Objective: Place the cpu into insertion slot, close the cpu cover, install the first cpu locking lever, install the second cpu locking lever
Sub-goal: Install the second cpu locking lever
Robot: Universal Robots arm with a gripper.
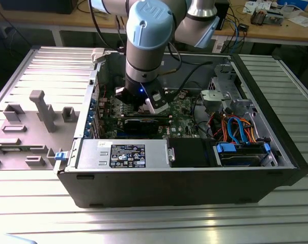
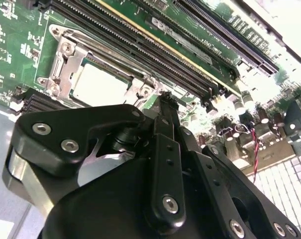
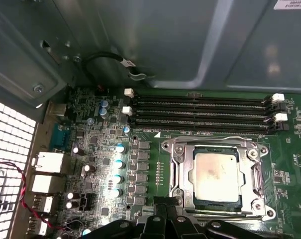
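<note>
Gripper (image 2: 166, 99) low inside the PC case (image 1: 174, 190), over the green board (image 3: 105, 164), fingers pinched together w/ nothing between them, tip just beside the insertion slot (image 3: 174, 149). Cpu (image 3: 216, 173) sits in the slot, cpu cover (image 3: 254, 172) down around it. Memory slots (image 3: 200, 112) lie past the socket, then the case wall (image 3: 190, 45).
</note>
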